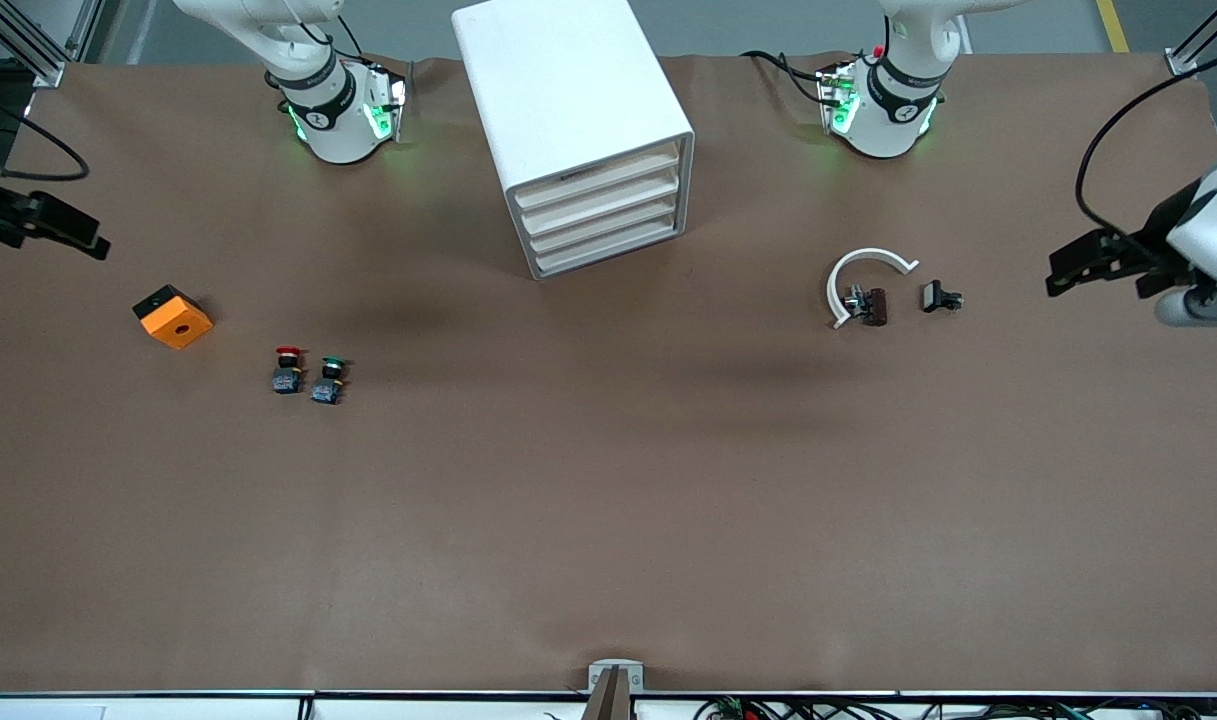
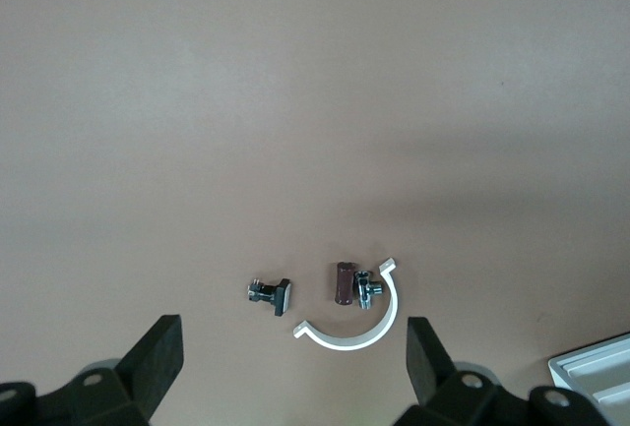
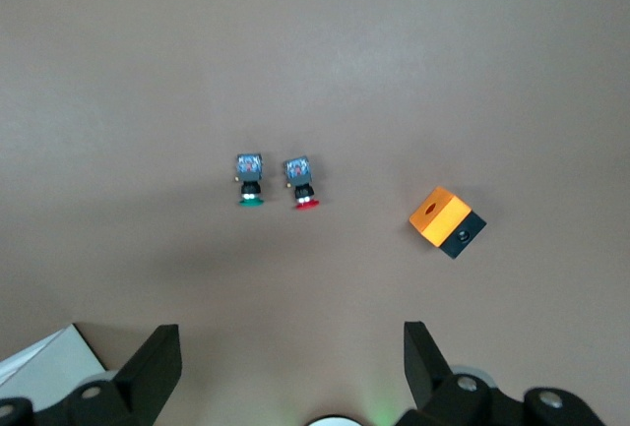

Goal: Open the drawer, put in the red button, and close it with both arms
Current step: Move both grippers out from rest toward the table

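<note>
Front view — red button (image 1: 287, 368) beside green twin; both pincers (image 1: 1093, 262) (image 1: 53, 225) released, moving.

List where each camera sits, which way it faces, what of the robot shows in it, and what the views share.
Front view: high across the table, facing both arm bases and the drawer cabinet.
Left wrist view: looks down past the open left gripper at the white clip.
Right wrist view: looks down past the open right gripper at the red button.
Shared: front also shows clip and button.
</note>
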Controlling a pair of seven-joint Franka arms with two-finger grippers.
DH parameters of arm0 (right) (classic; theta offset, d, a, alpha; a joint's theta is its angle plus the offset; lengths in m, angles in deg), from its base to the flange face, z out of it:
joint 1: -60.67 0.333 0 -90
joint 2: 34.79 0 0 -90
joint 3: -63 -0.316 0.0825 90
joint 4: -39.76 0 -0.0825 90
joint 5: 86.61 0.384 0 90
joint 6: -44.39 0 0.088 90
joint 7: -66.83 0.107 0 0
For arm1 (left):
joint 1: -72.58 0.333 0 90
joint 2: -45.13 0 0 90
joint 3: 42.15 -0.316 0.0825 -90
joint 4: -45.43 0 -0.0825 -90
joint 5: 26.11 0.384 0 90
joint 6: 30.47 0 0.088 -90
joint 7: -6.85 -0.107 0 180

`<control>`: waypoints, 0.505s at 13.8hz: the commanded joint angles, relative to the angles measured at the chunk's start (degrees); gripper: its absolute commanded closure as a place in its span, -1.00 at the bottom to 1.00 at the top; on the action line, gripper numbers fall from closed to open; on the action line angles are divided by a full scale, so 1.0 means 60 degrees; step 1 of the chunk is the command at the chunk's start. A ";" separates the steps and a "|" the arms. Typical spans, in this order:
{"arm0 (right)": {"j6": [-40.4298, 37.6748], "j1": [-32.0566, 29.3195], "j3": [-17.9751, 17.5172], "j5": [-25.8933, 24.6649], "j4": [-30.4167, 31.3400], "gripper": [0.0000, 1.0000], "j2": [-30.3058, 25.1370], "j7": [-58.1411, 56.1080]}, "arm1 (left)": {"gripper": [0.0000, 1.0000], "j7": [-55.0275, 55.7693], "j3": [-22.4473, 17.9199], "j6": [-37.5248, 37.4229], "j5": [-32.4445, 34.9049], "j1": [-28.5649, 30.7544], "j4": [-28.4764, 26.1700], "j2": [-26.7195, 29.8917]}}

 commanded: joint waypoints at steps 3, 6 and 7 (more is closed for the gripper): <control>0.2326 -0.0243 -0.0098 -0.0156 0.2390 -1.00 0.0108 -0.0438 | -1.00 0.0283 0.0259 0.0171 -0.0845 -0.0481 0.0479 -0.0968; 0.4816 -0.0244 -0.0098 -0.0156 0.4047 -1.00 0.0458 -0.1158 | -1.00 0.1861 0.0259 0.0699 -0.1477 -0.1168 0.0479 -0.1335; 0.5186 -0.0244 -0.0098 -0.0156 0.4181 -1.00 0.0837 -0.1159 | -1.00 0.2694 0.0259 0.0918 -0.1449 -0.1592 0.0479 -0.1437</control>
